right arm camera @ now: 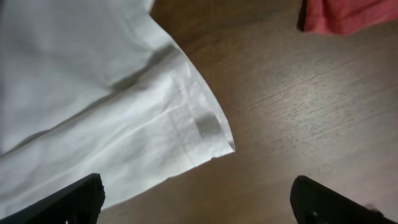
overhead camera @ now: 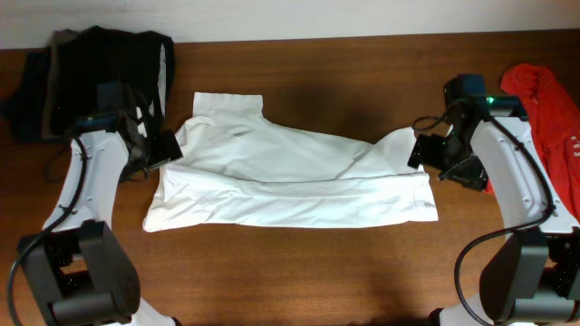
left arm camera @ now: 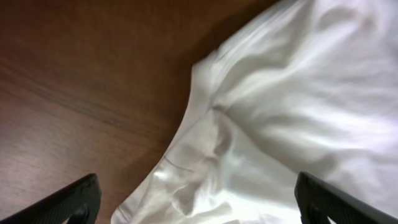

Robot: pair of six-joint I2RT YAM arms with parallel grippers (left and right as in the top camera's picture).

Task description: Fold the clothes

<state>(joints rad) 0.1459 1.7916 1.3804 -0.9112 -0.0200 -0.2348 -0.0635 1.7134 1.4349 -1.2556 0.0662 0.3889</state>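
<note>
The clothes are one white short-sleeved shirt (overhead camera: pixel 290 177), lying folded lengthwise into a wide band across the middle of the wooden table (overhead camera: pixel 317 272). My left gripper (overhead camera: pixel 161 148) hovers open over the shirt's left end. In the left wrist view wrinkled white fabric (left arm camera: pixel 280 112) lies below the open gripper (left arm camera: pixel 198 202), untouched. My right gripper (overhead camera: pixel 437 159) hangs open at the shirt's right end. The right wrist view shows a hemmed corner of the shirt (right arm camera: pixel 93 93) below the open gripper (right arm camera: pixel 199 199), with bare wood between the fingertips.
A stack of dark folded garments (overhead camera: pixel 91 68) sits at the back left corner. A red garment (overhead camera: pixel 548 104) lies at the right edge, behind the right arm, and shows as a red patch (right arm camera: pixel 348 15) in the right wrist view.
</note>
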